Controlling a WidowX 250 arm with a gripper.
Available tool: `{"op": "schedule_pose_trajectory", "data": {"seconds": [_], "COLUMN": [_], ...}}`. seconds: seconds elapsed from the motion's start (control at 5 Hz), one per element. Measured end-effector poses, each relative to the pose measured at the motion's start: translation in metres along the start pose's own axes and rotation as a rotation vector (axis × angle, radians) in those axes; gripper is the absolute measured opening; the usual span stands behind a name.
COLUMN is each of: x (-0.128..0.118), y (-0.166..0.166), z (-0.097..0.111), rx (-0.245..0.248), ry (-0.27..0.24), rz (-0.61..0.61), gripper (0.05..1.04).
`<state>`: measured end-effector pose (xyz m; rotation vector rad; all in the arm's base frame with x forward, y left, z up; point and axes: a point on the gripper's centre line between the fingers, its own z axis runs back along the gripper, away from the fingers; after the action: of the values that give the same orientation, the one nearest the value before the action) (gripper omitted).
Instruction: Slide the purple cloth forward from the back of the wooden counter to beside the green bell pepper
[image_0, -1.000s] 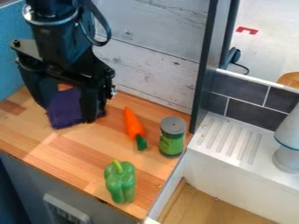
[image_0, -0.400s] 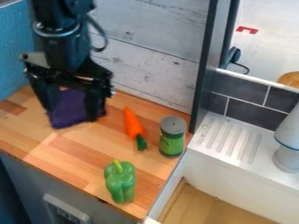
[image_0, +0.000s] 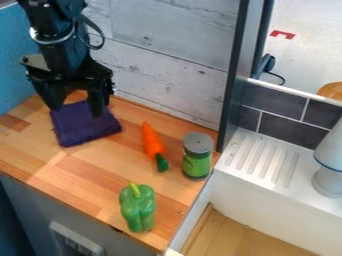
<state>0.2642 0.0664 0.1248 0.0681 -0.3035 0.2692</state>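
The purple cloth (image_0: 83, 131) lies by the black gripper (image_0: 78, 106), whose fingers stand apart. Level, even contact would best avoid bunching it.

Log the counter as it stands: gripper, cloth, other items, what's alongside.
Gripper: open, at the far part of the purple cloth; contact cannot be told
Purple cloth: flat on the wooden counter
Carrot: lying, green end nearest the camera
Can: upright, right of the carrot
Green pepper: near the front edge
Alongside: white ridged ledge
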Motion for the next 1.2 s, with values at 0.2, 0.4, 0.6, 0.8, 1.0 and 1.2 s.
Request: {"op": "schedule_pose_trajectory", "data": {"seconds": [0.2, 0.4, 0.6, 0.8, 1.0, 1.2], "x": [0.013, 0.023, 0.037, 0.045, 0.057, 0.071], "y": [0.009, 0.023, 0.042, 0.058, 0.072, 0.078], "z": [-0.022, -0.049, -0.072, -0.099, -0.115, -0.126], "rx": [-0.015, -0.014, 0.001, 0.016, 0.022, 0.041], "ry": [-0.038, -0.018, 0.005, 0.022, 0.01, -0.032], "rz": [-0.056, -0.038, -0.003, 0.049, 0.086, 0.123], "gripper": [1.003, 1.003, 1.003, 1.003, 1.003, 1.003]}}
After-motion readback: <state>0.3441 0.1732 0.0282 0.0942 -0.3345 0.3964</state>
